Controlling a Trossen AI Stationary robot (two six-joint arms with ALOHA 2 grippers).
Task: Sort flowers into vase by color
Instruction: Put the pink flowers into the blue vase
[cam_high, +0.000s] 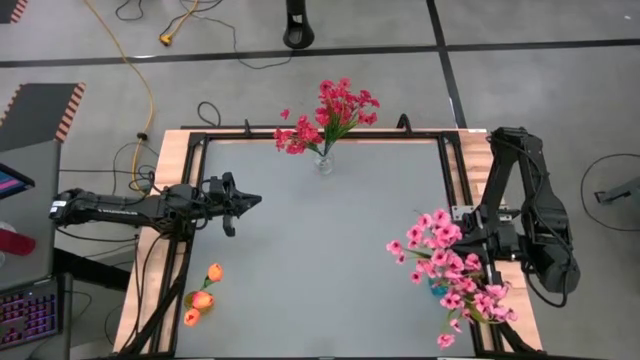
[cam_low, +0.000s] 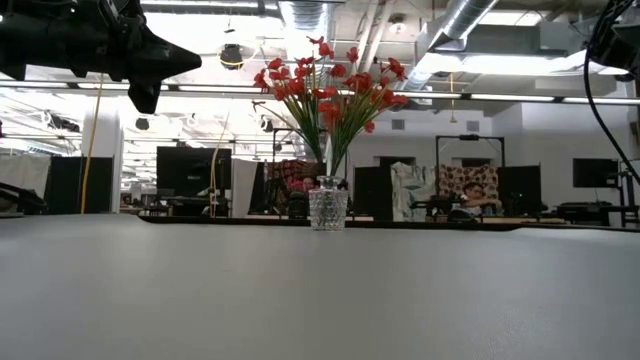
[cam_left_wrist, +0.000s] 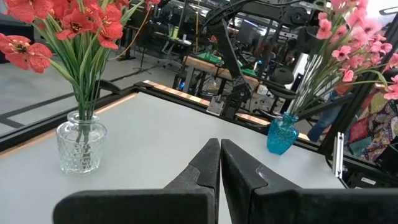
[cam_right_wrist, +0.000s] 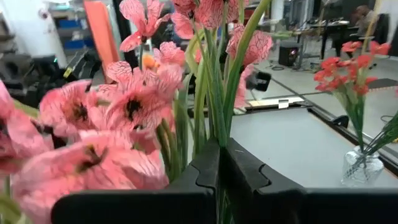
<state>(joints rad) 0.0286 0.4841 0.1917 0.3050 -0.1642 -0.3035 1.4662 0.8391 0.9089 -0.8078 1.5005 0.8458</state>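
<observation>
The right pincer (cam_right_wrist: 221, 163), nearly closed, is seen around pink flowers' (cam_high: 450, 262) stems near the counter's (cam_high: 320, 250) right edge; the left pincer (cam_high: 240, 205) is held closed, empty.

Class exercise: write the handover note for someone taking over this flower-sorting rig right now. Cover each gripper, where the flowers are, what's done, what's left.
Left gripper: shut, empty, over the table's left side.
Right gripper: fingers nearly closed around pink flowers' stems at the blue vase, right edge.
Red flowers: in the clear glass vase, far edge.
Orange buds: near-left corner.
Done: red sorted.
Left: release pink.
</observation>
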